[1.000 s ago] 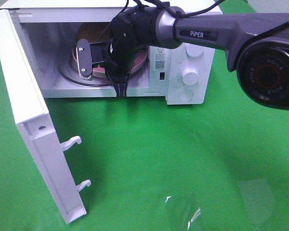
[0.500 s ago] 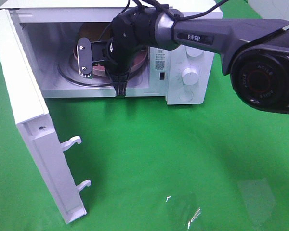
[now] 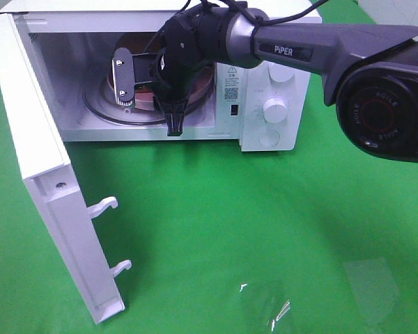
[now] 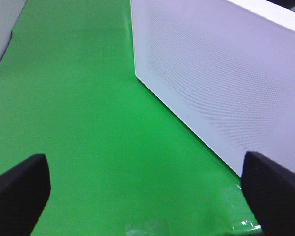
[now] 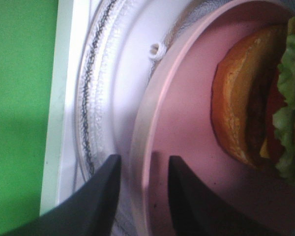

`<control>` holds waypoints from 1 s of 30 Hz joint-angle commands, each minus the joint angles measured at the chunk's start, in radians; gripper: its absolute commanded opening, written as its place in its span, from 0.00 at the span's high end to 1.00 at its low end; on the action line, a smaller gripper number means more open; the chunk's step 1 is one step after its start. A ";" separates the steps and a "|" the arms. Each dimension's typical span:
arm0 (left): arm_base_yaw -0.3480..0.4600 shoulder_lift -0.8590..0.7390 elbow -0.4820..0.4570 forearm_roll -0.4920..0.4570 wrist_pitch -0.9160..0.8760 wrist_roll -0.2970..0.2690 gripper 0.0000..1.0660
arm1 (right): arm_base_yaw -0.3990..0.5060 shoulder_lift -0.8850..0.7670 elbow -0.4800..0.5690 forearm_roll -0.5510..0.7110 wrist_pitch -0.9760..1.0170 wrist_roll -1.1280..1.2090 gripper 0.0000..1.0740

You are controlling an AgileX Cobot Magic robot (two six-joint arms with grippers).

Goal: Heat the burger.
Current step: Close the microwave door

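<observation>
The burger [image 5: 255,113] lies on a round pink plate [image 5: 187,98] inside the open microwave [image 3: 272,132], on the glass turntable [image 5: 103,88]. From the exterior high view only the top of the burger's bun [image 3: 134,43] shows behind the arm. My right gripper [image 5: 142,196] reaches into the cavity and is rolled on its side. Its jaws straddle the plate's rim with a small gap on each side, one finger [image 5: 96,196] under the rim and one over it. In the exterior high view the right gripper [image 3: 123,83] covers the plate's left part. The left gripper [image 4: 147,196] hangs open above green cloth.
The microwave door [image 3: 42,174] stands swung wide open on the left, its latch hooks pointing right. Two knobs [image 3: 274,108] sit on the panel on the right. Clear plastic film [image 3: 265,306] lies on the green cloth near the front edge.
The right gripper's jaws have parted off the plate's rim, and its head has risen slightly inside the cavity. The plate and burger stay on the turntable.
</observation>
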 commanded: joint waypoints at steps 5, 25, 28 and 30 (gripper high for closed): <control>0.005 -0.017 0.001 -0.003 0.002 -0.001 0.08 | -0.004 -0.016 -0.009 -0.001 0.049 0.071 0.50; 0.005 -0.017 0.001 -0.003 0.002 -0.001 0.08 | -0.002 -0.119 0.146 -0.001 -0.059 0.094 0.31; 0.005 -0.017 0.001 -0.003 0.002 -0.001 0.08 | -0.002 -0.143 0.193 -0.005 -0.080 0.094 0.31; 0.005 -0.017 0.001 -0.003 0.002 -0.001 0.08 | -0.002 -0.162 0.219 -0.005 -0.098 0.092 0.31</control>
